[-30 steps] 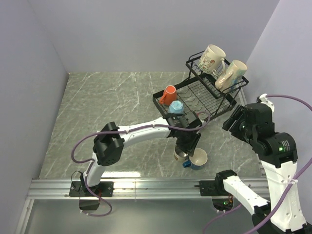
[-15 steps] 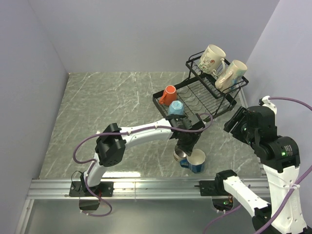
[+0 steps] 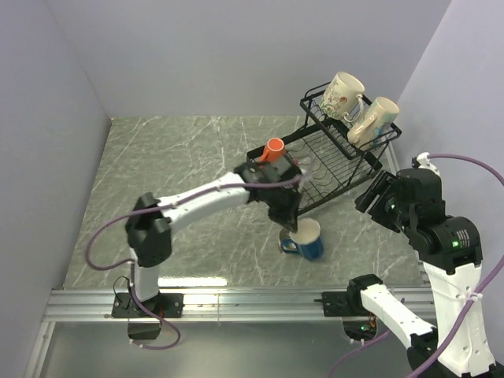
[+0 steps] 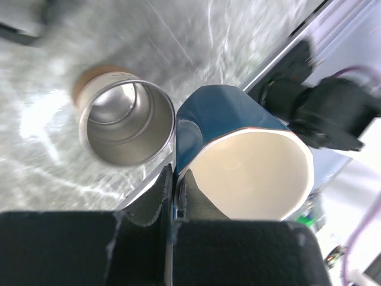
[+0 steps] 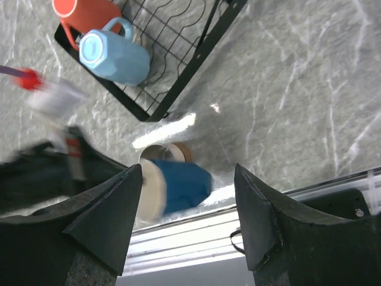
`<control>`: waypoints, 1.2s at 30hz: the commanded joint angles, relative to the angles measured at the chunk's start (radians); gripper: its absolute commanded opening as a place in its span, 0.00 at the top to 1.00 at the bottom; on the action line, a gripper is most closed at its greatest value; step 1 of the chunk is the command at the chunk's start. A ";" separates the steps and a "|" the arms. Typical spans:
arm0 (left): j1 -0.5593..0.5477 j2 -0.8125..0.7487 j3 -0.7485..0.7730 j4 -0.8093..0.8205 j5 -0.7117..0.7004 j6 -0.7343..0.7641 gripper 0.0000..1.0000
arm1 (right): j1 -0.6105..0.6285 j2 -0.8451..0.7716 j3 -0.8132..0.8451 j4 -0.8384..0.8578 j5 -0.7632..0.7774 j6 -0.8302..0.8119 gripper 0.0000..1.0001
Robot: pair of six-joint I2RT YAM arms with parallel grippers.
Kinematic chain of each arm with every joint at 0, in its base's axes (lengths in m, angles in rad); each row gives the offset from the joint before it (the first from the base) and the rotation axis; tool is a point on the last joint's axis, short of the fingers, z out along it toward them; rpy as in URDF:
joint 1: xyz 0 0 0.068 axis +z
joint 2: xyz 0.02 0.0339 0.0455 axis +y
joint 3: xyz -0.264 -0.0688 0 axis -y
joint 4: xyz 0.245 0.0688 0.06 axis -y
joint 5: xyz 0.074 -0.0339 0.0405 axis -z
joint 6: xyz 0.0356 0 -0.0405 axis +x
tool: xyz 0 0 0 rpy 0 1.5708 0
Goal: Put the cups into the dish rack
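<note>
The dark blue ceramic mug (image 3: 307,242) has been carried closer to the black wire two-tier dish rack (image 5: 196,61) since the earlier frame.
Its rim is clamped between the fingers of the left gripper (image 4: 174,179) — one finger outside the wall, one against the cream interior — and it is held tilted just beside the small steel cup (image 4: 125,122), which stands upright on the grey marbled table (image 3: 181,165) in front of the rack. An orange mug (image 5: 89,12) and a light blue mug (image 5: 113,56) are seen in the lower tray; a floral cream mug (image 3: 342,94) and a plain cream mug (image 3: 376,118) are lodged in the upper basket. The right gripper (image 5: 187,168) is held above the table, fingers spread apart.
</note>
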 commanded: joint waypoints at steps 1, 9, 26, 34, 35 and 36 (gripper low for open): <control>0.066 -0.164 -0.021 0.087 0.123 -0.019 1.00 | -0.006 0.015 0.031 0.065 -0.053 -0.005 0.29; 0.325 -0.434 -0.371 0.490 0.441 -0.232 1.00 | -0.008 -0.028 -0.078 0.341 -0.486 0.030 0.23; 0.544 -0.620 -0.807 1.866 0.650 -1.242 1.00 | -0.006 -0.068 -0.417 1.105 -0.906 0.324 0.11; 0.541 -0.606 -0.816 1.925 0.607 -1.306 1.00 | -0.005 -0.053 -0.454 1.398 -0.996 0.472 0.11; 0.541 -0.603 -0.810 1.922 0.607 -1.306 1.00 | -0.003 -0.050 -0.454 1.414 -1.002 0.479 0.11; 0.540 -0.600 -0.805 1.922 0.605 -1.306 1.00 | -0.002 -0.039 -0.452 1.434 -1.008 0.493 0.10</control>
